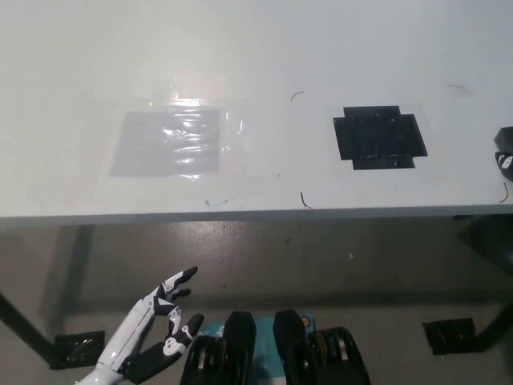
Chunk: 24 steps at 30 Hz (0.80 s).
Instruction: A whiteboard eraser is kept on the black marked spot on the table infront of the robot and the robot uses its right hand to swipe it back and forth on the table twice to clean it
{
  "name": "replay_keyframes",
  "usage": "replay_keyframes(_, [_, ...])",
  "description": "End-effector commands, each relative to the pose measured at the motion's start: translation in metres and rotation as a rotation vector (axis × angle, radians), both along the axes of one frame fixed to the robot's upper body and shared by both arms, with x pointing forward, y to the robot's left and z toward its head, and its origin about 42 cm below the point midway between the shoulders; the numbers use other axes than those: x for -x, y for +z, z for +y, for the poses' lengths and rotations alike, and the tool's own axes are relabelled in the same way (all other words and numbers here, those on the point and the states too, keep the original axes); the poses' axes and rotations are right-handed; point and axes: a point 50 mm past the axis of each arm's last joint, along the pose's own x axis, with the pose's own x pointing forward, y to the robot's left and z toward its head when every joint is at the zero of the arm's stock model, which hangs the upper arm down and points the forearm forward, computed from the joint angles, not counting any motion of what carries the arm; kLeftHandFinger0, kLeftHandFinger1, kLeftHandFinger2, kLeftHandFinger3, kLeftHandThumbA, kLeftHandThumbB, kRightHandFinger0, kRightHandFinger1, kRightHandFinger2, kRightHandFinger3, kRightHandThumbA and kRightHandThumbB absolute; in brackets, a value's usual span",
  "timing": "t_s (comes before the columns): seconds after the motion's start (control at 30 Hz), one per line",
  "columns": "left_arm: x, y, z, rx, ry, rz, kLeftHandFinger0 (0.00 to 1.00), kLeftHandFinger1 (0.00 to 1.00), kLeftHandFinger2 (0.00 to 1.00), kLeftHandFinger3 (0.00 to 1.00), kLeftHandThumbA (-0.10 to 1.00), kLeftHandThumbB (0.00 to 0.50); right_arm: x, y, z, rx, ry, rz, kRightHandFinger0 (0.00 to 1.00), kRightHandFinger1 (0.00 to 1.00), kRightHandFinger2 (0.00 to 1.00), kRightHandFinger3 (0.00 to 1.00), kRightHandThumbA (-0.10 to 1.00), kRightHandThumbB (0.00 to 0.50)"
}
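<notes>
The black marked spot (pixel 380 136) on the white table (pixel 256 56) lies bare, with no eraser on it. Only a dark sliver of my right hand (pixel 505 159) shows at the picture's right edge, level with the spot and just right of it. What it holds is cut off by the frame, and no eraser can be made out. My white left hand (pixel 152 337) rests open below the table's front edge at the lower left.
A glossy taped rectangle (pixel 168 143) lies on the table left of centre. Thin pen marks (pixel 303 199) sit near the front edge (pixel 240 215). Below the table are floor and table feet (pixel 449 333).
</notes>
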Motion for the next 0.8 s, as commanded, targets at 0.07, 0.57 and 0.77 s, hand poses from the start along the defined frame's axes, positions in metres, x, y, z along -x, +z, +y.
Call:
replay_keyframes(0.07, [0.002,0.006,0.003,0.006,0.004,-0.036,0.92,1.00,1.00,1.00,0.66,0.354,0.022,-0.038,-0.009,0.000,-0.067,0.144,0.05,0.19,0.35,0.70,0.79,0.245])
replay_keyframes(0.57, [0.005,0.002,0.003,0.007,-0.005,-0.024,0.92,1.00,1.00,1.00,0.66,0.350,-0.033,0.006,0.171,-0.175,0.186,0.022,0.00,0.00,0.04,0.39,0.83,0.281])
replay_keyframes(0.77, [0.001,0.004,0.001,-0.008,-0.010,-0.038,0.92,1.00,1.00,1.00,0.67,0.345,-0.038,0.034,0.269,-0.231,0.347,-0.035,0.00,0.05,0.05,0.24,0.88,0.326])
